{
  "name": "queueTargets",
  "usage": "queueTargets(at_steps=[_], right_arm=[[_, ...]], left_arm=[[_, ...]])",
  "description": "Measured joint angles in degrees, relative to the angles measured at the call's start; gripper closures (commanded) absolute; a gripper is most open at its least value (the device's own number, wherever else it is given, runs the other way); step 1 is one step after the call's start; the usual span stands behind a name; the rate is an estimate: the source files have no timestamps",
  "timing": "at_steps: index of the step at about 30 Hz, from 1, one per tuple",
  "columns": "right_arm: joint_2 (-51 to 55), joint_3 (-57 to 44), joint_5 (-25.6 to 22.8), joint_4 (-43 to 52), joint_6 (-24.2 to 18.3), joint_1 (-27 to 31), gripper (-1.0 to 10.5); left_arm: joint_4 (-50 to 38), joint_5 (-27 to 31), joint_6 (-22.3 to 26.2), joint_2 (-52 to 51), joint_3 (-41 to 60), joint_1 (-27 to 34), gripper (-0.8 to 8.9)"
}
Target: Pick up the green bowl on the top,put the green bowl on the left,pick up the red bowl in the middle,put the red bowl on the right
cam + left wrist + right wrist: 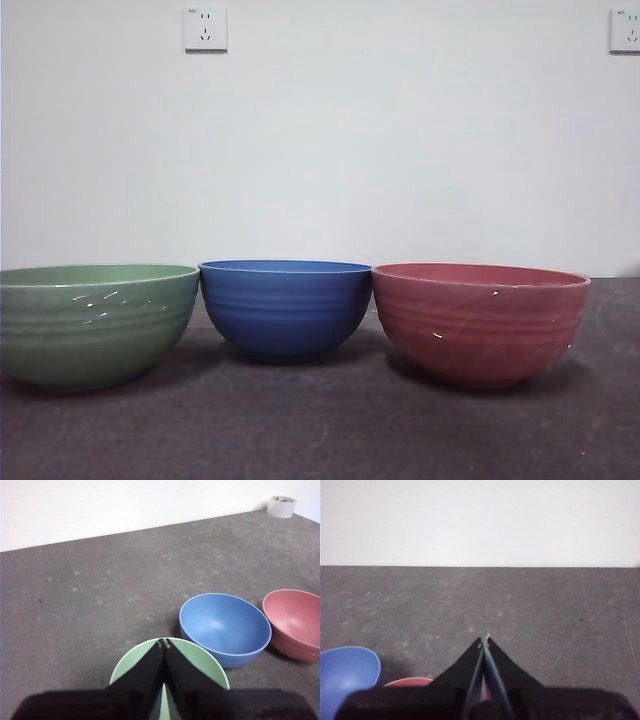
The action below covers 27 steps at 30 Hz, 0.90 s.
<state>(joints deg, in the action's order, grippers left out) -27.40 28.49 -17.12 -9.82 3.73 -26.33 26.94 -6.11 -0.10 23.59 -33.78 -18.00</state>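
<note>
Bowls sit in a row of 3 across the front view: the green bowl (95,322) on the left, the blue bowl (285,306) in the middle and a little farther back, the red bowl (480,320) on the right. All 3 rest upright on the grey worktop (320,430), nothing stacked. The green and blue rims look to be touching or nearly so, as do the blue and red; you cannot tell which from here. Neither arm shows in this view.

From the left wrist view, the left tool (163,642) hangs above the green bowl (200,662), its jaws pressed together on nothing. The blue bowl (225,627) lies just beside it and the red bowl (295,622) beyond that. A roll of tape (281,506) sits at the far edge of the worktop.

From the right wrist view, the right tool (484,639) is likewise clenched and empty, poised over the red bowl (407,682), with the blue bowl (347,670) alongside.

Judging by the layout, both placements look complete: green left, red right. No further pick seems called for; you would only need to keep both arms clear of the bowls.
</note>
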Motion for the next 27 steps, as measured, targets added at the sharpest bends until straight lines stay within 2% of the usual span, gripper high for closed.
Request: queueTargets(at_steps=[7,11,14,18,22,27], right_arm=[[0.02,0.0,0.0,0.02,0.13,0.02,9.4],[0.04,0.0,0.15,0.0,0.15,0.02,9.4],[0.02,0.0,0.17,0.0,0.15,0.0,9.4],[0.04,0.0,0.2,0.0,0.15,0.02,9.4],[0.02,0.0,0.2,0.0,0.15,0.04,9.4],[0.02,0.0,0.2,0.0,0.15,0.04,9.4]], left_arm=[[0.48,0.02,0.04,-0.68,0.0,-0.09,8.17],[4.85,4.7,3.58,-7.58,0.68,2.01,8.17],[1.11,7.5,4.48,-15.37,3.56,6.29,8.17],[-7.67,7.45,5.01,-21.55,12.74,11.65,8.17],[-13.66,7.45,4.17,-23.23,22.56,15.02,8.17],[-15.13,7.45,1.03,-23.23,30.14,16.26,8.17]])
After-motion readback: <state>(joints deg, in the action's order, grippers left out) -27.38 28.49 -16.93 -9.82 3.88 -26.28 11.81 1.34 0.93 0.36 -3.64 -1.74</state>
